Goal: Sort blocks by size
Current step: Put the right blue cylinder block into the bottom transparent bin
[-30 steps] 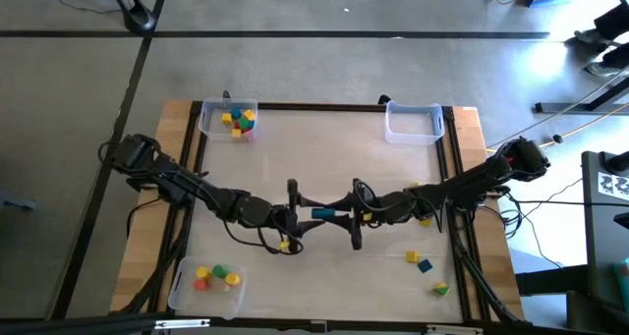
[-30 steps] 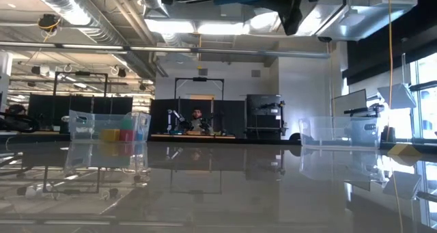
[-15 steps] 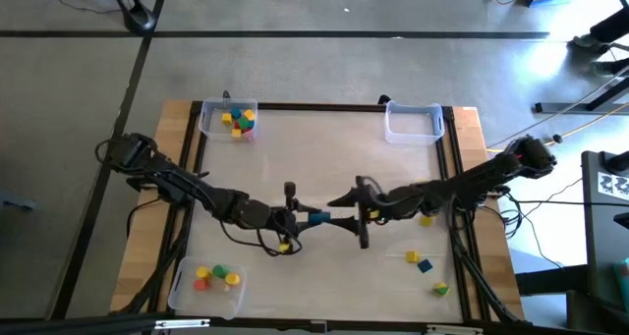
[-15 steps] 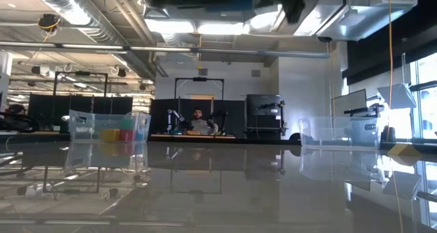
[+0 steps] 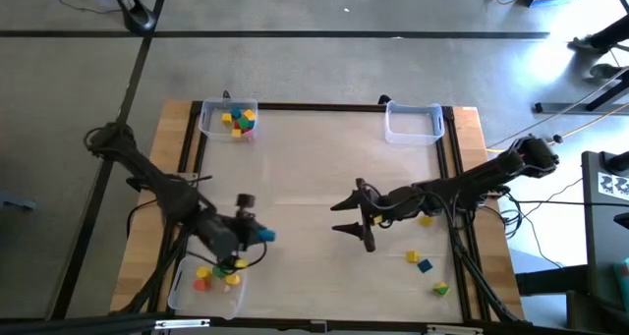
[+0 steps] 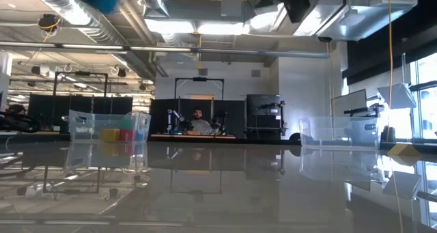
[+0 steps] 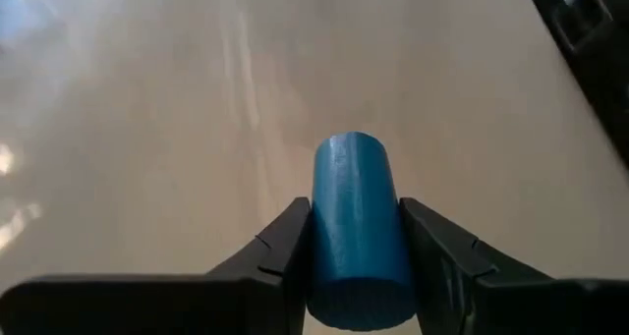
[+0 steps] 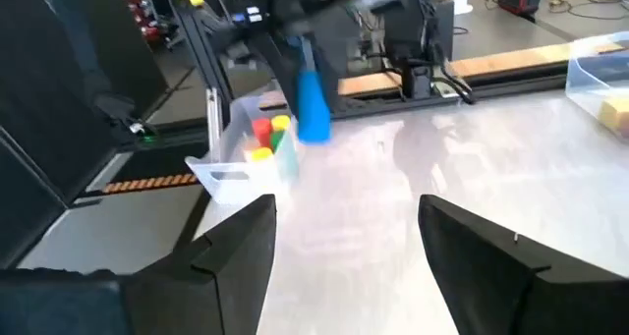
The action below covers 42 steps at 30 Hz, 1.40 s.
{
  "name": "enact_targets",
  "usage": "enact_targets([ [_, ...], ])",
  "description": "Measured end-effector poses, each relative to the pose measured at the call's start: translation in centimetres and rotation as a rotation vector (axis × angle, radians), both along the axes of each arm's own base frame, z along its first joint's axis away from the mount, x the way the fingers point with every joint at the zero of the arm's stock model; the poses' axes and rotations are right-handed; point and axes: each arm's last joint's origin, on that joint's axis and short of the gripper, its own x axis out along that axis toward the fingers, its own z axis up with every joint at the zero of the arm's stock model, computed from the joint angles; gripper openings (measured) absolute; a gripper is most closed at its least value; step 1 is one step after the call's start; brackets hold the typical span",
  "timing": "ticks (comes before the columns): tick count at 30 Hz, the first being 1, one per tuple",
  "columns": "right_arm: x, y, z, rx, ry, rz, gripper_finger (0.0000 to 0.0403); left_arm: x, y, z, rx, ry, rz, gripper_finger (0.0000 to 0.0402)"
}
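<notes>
my left gripper (image 5: 257, 235) is clamped on a blue cylinder (image 7: 359, 227), one finger on each side. it hangs high over the table, just short of the near-left tray (image 5: 187, 294), which holds yellow, red and green blocks (image 5: 218, 274). far-left tray (image 5: 208, 126), well beyond that gripper, holds more blocks (image 5: 238, 120). my right gripper (image 5: 352, 215), mid-table, is spread wide and empty. loose blocks (image 5: 423, 264) lie on the table (image 5: 314, 158) behind it, toward the near-right corner; one yellow sits just beside my right arm.
</notes>
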Motion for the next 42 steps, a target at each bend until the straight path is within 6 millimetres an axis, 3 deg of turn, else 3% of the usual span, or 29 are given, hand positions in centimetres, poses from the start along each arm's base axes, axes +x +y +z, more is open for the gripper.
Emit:
enact_targets([
  [4,0.5,0.2,-1.0,-0.014,0.038,-0.005,0.0248,-1.6,-1.6,2.4,-0.092,0.107,0.049,0.0114],
  [9,0.8,0.2,-1.6,-0.022,0.058,-0.012,0.0248,-3.1,-4.7,3.1,-0.314,0.308,0.110,0.0114],
  [13,0.8,0.2,-1.7,-0.026,0.058,-0.024,0.0248,-4.5,-7.6,2.1,-0.509,0.517,0.237,0.0114],
  [16,0.8,0.2,-1.7,-0.036,0.057,-0.024,0.0248,-5.7,-9.5,1.1,-0.564,0.611,0.305,0.0114],
  [20,0.8,0.1,-1.7,-0.061,0.053,-0.054,0.0248,-6.3,-11.4,-0.6,-0.531,0.653,0.365,0.0114],
  [29,0.8,0.1,-1.7,-0.062,0.053,-0.057,0.0248,-5.4,-14.0,-5.4,-0.366,0.718,0.336,0.0114],
  [42,0.8,0.1,-1.7,-0.060,0.054,-0.048,0.0248,-3.9,-14.7,-9.4,-0.258,0.783,0.367,0.0114],
])
